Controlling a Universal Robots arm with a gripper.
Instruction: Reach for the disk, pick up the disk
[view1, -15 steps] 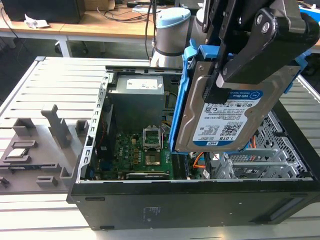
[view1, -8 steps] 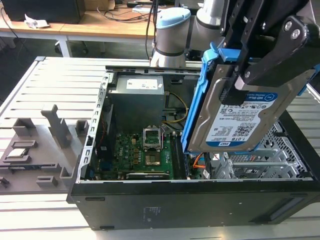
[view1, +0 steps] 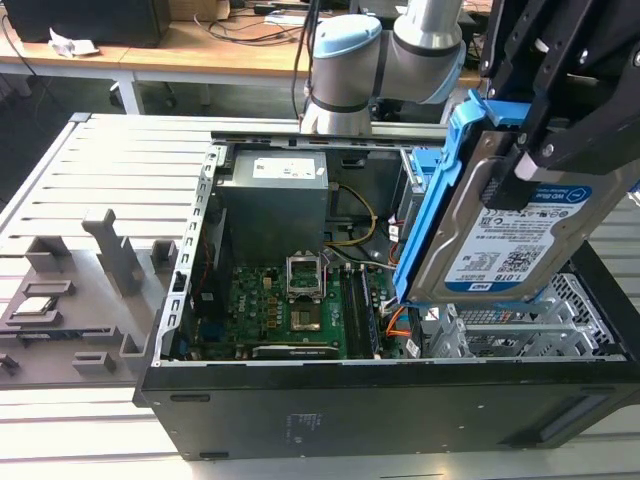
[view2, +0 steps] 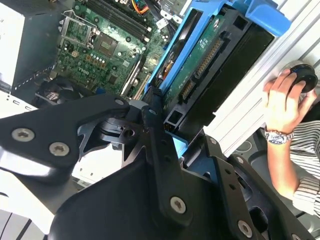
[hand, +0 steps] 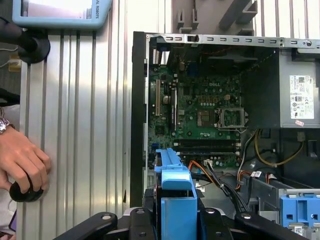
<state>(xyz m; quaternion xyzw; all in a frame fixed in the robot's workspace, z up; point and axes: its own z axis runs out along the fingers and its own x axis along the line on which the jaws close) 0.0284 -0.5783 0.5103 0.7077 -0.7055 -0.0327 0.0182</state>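
Note:
The disk (view1: 505, 235), a silver-grey hard drive with a white-and-blue barcode label and a blue plastic rail (view1: 435, 200), hangs tilted above the exterior view's right side of the open computer case (view1: 350, 410). My gripper (view1: 520, 160) is shut on its upper end, black fingers on both faces. In the second wrist view the disk (view2: 210, 60) runs edge-on out from the gripper (view2: 172, 127), its connector side showing. In the first wrist view the blue rail (hand: 175, 192) stands up between the black fingers (hand: 222, 222), over the case interior.
Inside the case lie a green motherboard (view1: 290, 300), a big grey power-supply box (view1: 275, 195) and a metal drive cage (view1: 500, 335). Grey holders (view1: 110, 250) stand on the slatted table at the exterior view's left. A person's hand (hand: 22, 165) rests on a black knob (hand: 22, 192).

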